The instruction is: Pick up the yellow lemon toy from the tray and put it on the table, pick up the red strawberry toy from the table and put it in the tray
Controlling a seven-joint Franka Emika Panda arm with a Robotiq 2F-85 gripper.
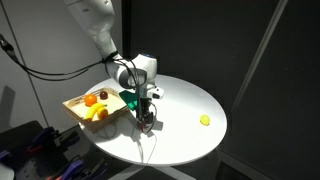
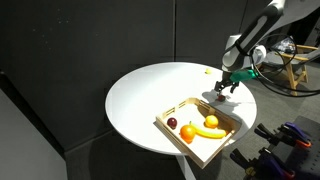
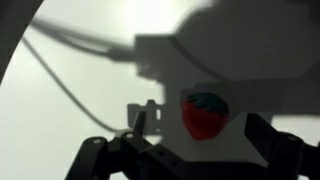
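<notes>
Lying btw jaws: strawberry toy (image 3: 204, 115)

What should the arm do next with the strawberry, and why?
Probably close the gripper: in the wrist view the red strawberry toy sits between the open fingers, seemingly touching neither, and the yellow lemon toy already lies on the table.

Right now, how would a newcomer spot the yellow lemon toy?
On the round white table, look to the side opposite the wooden tray. The yellow lemon toy lies there by itself, small and pale, unlike the longer, deeper-yellow toy inside the tray.
</notes>
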